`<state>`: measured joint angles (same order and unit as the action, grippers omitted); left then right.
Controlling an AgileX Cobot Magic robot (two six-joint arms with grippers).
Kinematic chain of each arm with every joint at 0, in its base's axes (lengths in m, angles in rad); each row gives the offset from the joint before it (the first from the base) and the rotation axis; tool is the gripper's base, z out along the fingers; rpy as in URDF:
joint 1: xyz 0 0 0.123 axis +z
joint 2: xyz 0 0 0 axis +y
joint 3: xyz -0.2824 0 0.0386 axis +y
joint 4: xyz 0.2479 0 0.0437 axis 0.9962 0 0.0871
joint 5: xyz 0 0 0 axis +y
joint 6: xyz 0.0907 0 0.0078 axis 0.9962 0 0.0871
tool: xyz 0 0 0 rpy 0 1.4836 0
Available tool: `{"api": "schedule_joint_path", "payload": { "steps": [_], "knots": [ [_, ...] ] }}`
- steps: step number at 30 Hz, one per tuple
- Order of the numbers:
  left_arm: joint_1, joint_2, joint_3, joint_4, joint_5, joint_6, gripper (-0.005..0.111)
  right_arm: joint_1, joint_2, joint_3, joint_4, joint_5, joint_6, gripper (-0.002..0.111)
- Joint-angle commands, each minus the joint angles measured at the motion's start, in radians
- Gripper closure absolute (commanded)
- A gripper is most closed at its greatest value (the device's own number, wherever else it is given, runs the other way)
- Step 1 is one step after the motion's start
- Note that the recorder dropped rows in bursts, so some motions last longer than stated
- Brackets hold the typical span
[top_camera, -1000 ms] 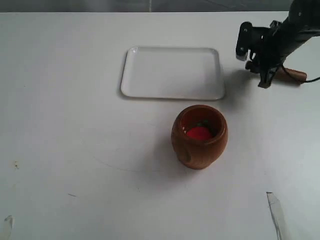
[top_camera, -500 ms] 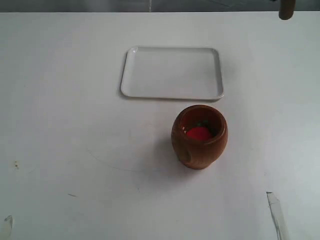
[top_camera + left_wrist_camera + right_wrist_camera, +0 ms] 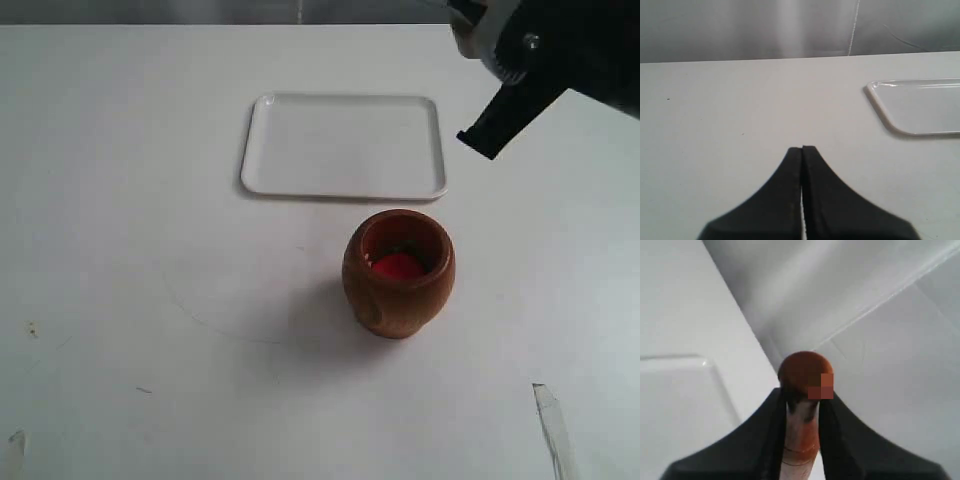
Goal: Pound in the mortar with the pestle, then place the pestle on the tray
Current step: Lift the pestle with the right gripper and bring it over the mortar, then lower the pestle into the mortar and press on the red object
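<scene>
White table; mortar sat mid-field, tray just behind it. Right gripper was clamped on pestle, aloft near the tray's corner. Left gripper was closed, empty. Carry step, by my reading; next move needs the pestle lined up over the mortar's mouth.
</scene>
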<state>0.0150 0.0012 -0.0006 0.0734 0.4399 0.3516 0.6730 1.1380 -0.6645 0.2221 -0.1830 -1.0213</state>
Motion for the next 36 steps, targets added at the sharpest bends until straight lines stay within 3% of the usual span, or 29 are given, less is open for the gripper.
{"api": "schedule_joint_path", "payload": {
  "steps": [1, 3, 5, 8, 11, 16, 19, 24, 36],
  "knots": [
    [-0.008, -0.001, 0.001, -0.007, -0.003, -0.008, 0.107, 0.116, -0.024, 0.032, 0.424, -0.468, -0.142, 0.108],
    [-0.008, -0.001, 0.001, -0.007, -0.003, -0.008, 0.107, 0.160, -0.013, 0.049, 0.526, -0.737, -0.110, 0.108],
    [-0.008, -0.001, 0.001, -0.007, -0.003, -0.008, 0.107, 0.179, -0.008, 0.066, 0.449, -0.896, 0.125, 0.108],
    [-0.008, -0.001, 0.001, -0.007, -0.003, -0.008, 0.107, 0.144, -0.002, 0.080, 0.111, -0.983, 0.646, 0.108],
    [-0.008, -0.001, 0.001, -0.007, -0.003, -0.008, 0.107, 0.105, 0.025, 0.068, -0.222, -1.010, 0.985, 0.108],
    [-0.008, -0.001, 0.001, -0.007, -0.003, -0.008, 0.107, 0.105, 0.030, 0.096, -0.420, -0.748, 1.014, 0.108],
    [-0.008, -0.001, 0.001, -0.007, -0.003, -0.008, 0.107, 0.105, 0.028, 0.193, -0.481, -0.816, 1.062, 0.108],
    [-0.008, -0.001, 0.001, -0.007, -0.003, -0.008, 0.107, 0.105, 0.031, 0.380, -0.315, -0.907, 1.079, 0.108],
    [-0.008, -0.001, 0.001, -0.007, -0.003, -0.008, 0.107, 0.108, 0.042, 0.400, -0.247, -0.485, 1.086, 0.108]
  ]
}}
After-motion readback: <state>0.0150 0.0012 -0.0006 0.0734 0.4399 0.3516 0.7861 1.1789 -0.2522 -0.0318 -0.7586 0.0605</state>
